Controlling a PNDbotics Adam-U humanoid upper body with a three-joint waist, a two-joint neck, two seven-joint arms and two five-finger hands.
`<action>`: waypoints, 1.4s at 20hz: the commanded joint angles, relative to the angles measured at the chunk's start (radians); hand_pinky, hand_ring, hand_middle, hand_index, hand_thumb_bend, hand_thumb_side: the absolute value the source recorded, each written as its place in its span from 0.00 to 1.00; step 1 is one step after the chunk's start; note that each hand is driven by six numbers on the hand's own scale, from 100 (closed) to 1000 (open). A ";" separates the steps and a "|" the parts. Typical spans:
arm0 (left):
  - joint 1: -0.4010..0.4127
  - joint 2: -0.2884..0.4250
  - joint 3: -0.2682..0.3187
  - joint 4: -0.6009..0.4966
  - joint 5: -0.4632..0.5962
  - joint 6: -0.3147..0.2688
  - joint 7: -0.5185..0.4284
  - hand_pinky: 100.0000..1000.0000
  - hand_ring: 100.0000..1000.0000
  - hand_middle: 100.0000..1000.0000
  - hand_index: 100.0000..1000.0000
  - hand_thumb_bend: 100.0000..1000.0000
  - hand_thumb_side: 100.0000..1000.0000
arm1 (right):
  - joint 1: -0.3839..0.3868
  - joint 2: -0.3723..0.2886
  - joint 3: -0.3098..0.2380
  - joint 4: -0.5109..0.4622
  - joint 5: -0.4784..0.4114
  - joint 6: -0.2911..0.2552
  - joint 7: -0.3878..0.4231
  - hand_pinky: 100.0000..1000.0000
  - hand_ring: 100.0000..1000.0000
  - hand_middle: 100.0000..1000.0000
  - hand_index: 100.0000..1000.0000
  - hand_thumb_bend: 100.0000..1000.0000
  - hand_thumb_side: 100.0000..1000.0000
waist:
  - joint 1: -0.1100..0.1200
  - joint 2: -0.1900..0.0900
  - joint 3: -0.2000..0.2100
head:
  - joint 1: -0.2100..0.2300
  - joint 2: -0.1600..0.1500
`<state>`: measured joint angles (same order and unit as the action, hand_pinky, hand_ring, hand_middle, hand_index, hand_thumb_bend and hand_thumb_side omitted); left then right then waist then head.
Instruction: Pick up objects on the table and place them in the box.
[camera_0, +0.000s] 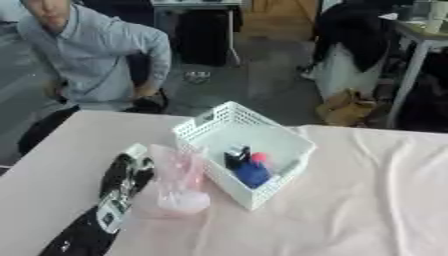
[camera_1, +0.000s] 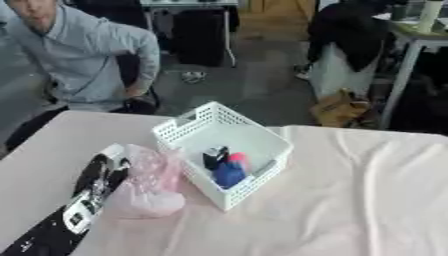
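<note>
The robot's black left hand (camera_0: 125, 172) is open beside one crinkled translucent pink plastic bag (camera_0: 179, 182). Just right of it stands one white perforated plastic basket (camera_0: 289, 165) on the pale tablecloth (camera_0: 367, 200), holding dark, blue and pink items (camera_0: 249, 167), too blurred to count.

We look down across a counter (camera_0: 376, 200) draped in a pale pink, wrinkled cloth, its far edge running askew toward a grey floor (camera_0: 262, 75). Beyond it we see a brown paper bag (camera_0: 347, 107) slumped on the floor beside the white leg of a side table (camera_0: 411, 65), with dark cloth hanging over a white bag (camera_0: 350, 45) nearby. At the back stands a white desk (camera_0: 203, 37) on thin legs, under even, flat light.
</note>
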<state>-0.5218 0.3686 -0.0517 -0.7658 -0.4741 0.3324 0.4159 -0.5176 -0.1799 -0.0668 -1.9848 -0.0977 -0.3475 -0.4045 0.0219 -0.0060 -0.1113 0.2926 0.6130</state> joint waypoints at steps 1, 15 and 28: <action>-0.024 0.014 0.010 -0.003 0.017 0.006 0.031 0.96 1.00 0.91 0.92 0.01 0.80 | -0.011 -0.005 0.002 -0.015 -0.003 -0.001 0.004 0.78 0.82 0.71 0.67 0.00 0.95 | -0.006 0.008 0.000 | 0.002 -0.006; -0.026 -0.007 0.022 0.032 0.071 0.023 0.096 0.91 0.93 0.81 0.66 0.00 0.76 | -0.012 -0.004 0.001 -0.015 -0.005 0.000 0.006 0.78 0.83 0.71 0.67 0.00 0.95 | -0.007 0.010 -0.003 | 0.007 -0.015; -0.026 -0.027 0.047 0.066 0.103 -0.039 0.193 0.82 0.81 0.70 0.50 0.00 0.66 | -0.009 -0.003 0.000 -0.015 -0.007 0.000 0.009 0.78 0.83 0.71 0.67 0.00 0.94 | -0.010 0.013 -0.001 | 0.007 -0.025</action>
<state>-0.5430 0.3338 -0.0140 -0.7046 -0.3815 0.3006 0.5932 -0.5172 -0.1798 -0.0668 -1.9848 -0.0990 -0.3465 -0.4001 0.0219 -0.0050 -0.1139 0.2995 0.6025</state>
